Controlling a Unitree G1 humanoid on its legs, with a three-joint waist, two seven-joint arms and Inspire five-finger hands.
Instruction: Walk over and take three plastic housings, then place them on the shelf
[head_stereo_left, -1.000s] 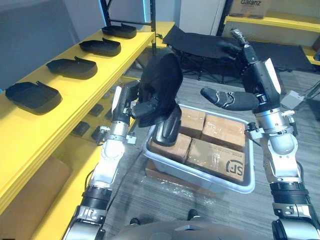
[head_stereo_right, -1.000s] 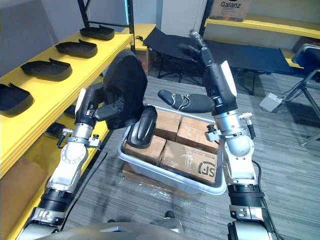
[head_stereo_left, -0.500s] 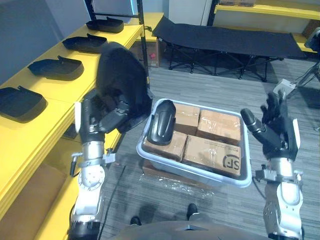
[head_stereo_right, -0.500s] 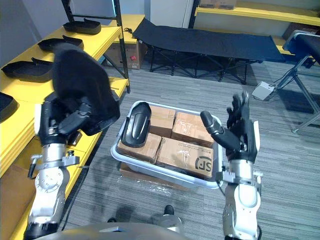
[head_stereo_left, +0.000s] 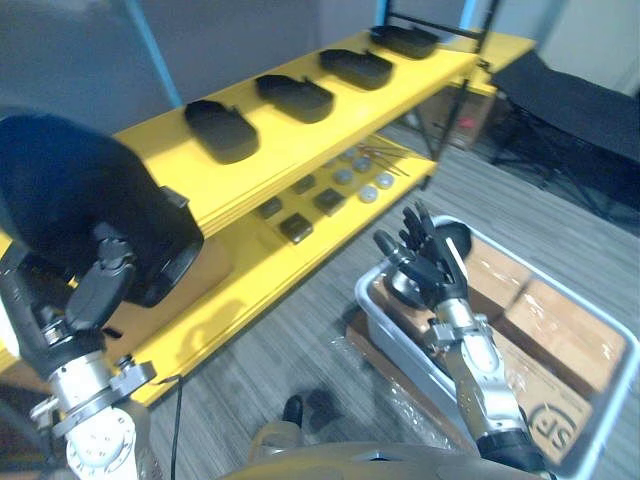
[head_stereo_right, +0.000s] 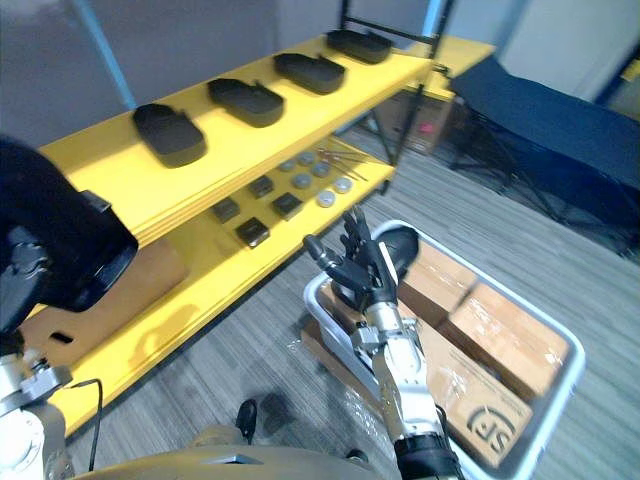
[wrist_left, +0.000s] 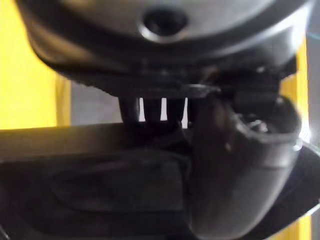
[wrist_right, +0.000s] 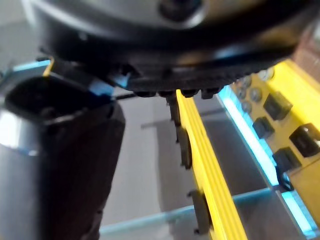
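My left hand (head_stereo_left: 88, 298) is shut on a large black plastic housing (head_stereo_left: 85, 205), held up at the far left before the yellow shelf (head_stereo_left: 300, 135). In the left wrist view the thumb (wrist_left: 240, 165) is curled over the housing (wrist_left: 100, 185). Several matching housings (head_stereo_left: 222, 130) lie in a row along the shelf's top board. My right hand (head_stereo_left: 425, 265) is open and holds nothing, its fingers straight, in front of the grey bin (head_stereo_right: 572, 352). Another black housing (head_stereo_right: 397, 242) lies in the bin just behind that hand.
Cardboard boxes (head_stereo_left: 560, 310) fill the bin at the right. Small dark and round parts (head_stereo_left: 330, 190) lie on the shelf's lower board. A dark folding cot (head_stereo_right: 540, 110) stands at the far right. Grey floor lies open between shelf and bin.
The camera has swung left toward the shelf, so the whole scene has shifted. My left hand still holds its housing, now at the far left. My right hand stays open.
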